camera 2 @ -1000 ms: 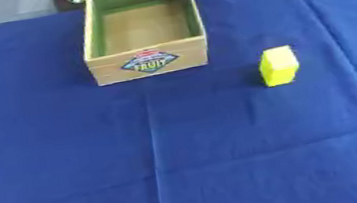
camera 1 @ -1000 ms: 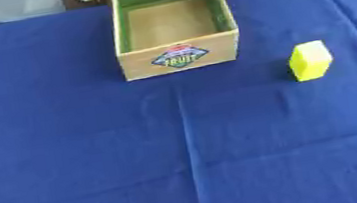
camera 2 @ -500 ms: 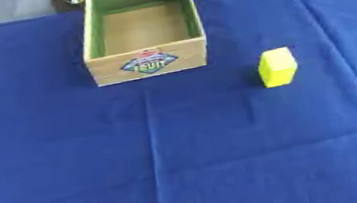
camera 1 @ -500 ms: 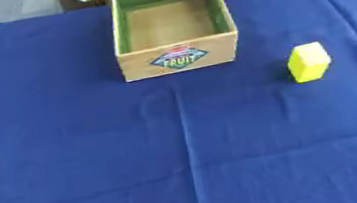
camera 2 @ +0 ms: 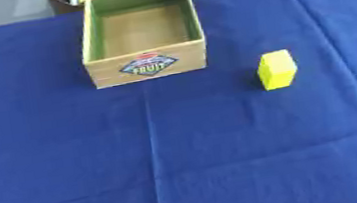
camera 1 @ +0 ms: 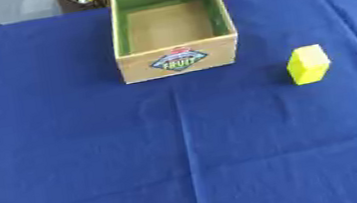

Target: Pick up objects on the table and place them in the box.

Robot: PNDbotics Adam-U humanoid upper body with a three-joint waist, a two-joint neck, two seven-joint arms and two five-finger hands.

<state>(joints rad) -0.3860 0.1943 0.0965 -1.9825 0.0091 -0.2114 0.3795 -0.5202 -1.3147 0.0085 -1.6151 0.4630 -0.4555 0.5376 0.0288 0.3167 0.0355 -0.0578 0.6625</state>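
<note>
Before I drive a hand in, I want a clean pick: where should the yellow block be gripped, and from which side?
Grip the yellow block across its two upright side faces, coming from above on the robot's right. It stands upright, alone on the blue cloth, apart from the box, so probably nothing crowds the fingers.

Under me lay a matt, creased blue cloth table cover (camera 2: 183,163), a smooth yellow plastic-looking block (camera 2: 276,69), and a matt wooden box (camera 2: 148,67) lined green.
</note>
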